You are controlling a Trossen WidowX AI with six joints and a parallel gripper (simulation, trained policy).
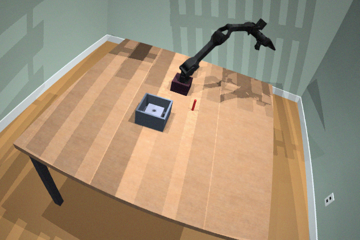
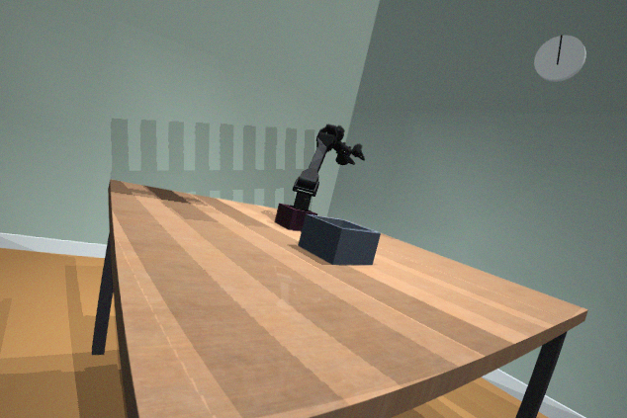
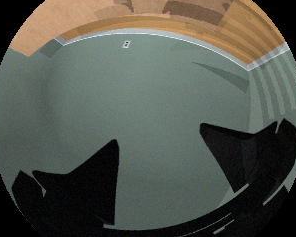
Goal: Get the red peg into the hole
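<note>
The red peg (image 1: 193,105) appears to stand upright on the table, to the right of the box in the top view. The open blue-grey box (image 1: 149,120) (image 2: 352,247) sits on the table. A light plate (image 1: 158,113) with a small dark hole (image 1: 154,110) lies at its bottom, and the hole looks empty. My gripper (image 2: 358,161) (image 3: 160,136) is open and empty, raised high above the table and well away from both peg and box. The peg does not show in the wrist view or in the exterior view.
The arm stands on a dark maroon base block (image 1: 180,85) (image 2: 290,216), behind the box and the peg in the top view. The wooden table (image 1: 232,155) (image 2: 242,311) has its edges in view. The wrist view faces a green wall (image 3: 155,89).
</note>
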